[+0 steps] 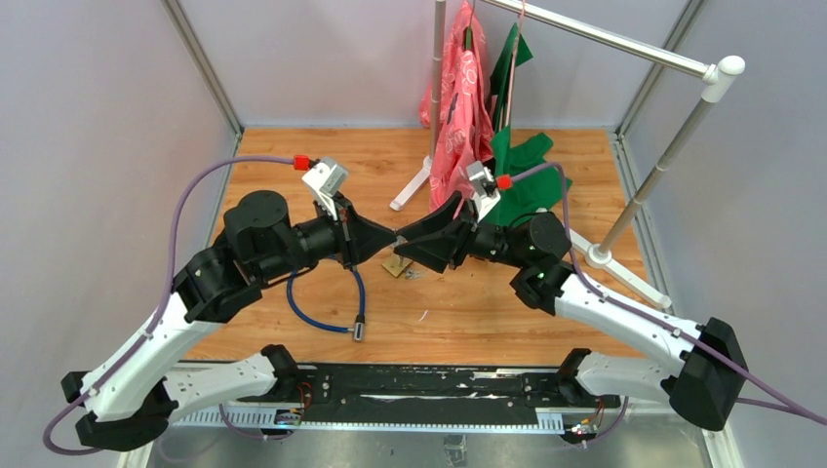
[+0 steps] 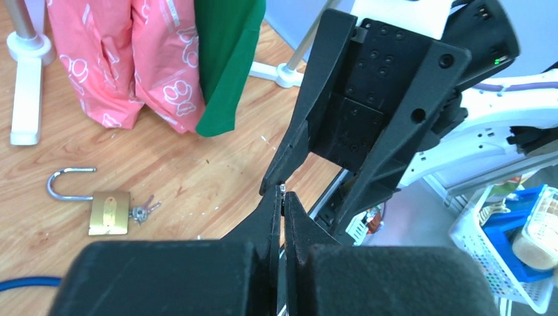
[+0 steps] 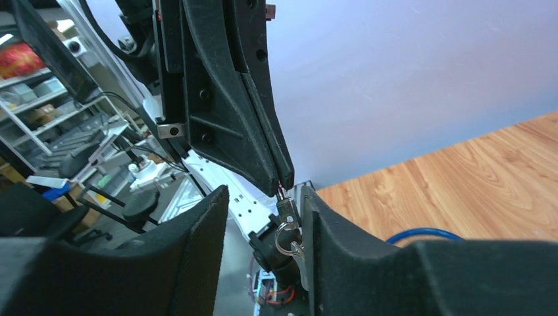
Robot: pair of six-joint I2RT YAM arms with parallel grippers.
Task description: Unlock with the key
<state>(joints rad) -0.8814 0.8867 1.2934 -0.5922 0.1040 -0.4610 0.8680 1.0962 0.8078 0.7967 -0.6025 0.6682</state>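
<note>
Materials and finish, bench scene.
table [image 1: 468,302]: wood-grain, smooth, slight sheen. padlock [image 2: 108,212]: brass-coloured brushed metal body, bright polished shackle. key [image 3: 287,212] with ring: shiny silver metal. left gripper [image 2: 283,197], right gripper [image 3: 263,204]: matt black plastic, fine layered texture. pink garment [image 2: 151,72], printed, and green garment [image 2: 227,59]: matt cloth. rack pole [image 1: 605,39]: glossy metal, white plastic joint.
</note>
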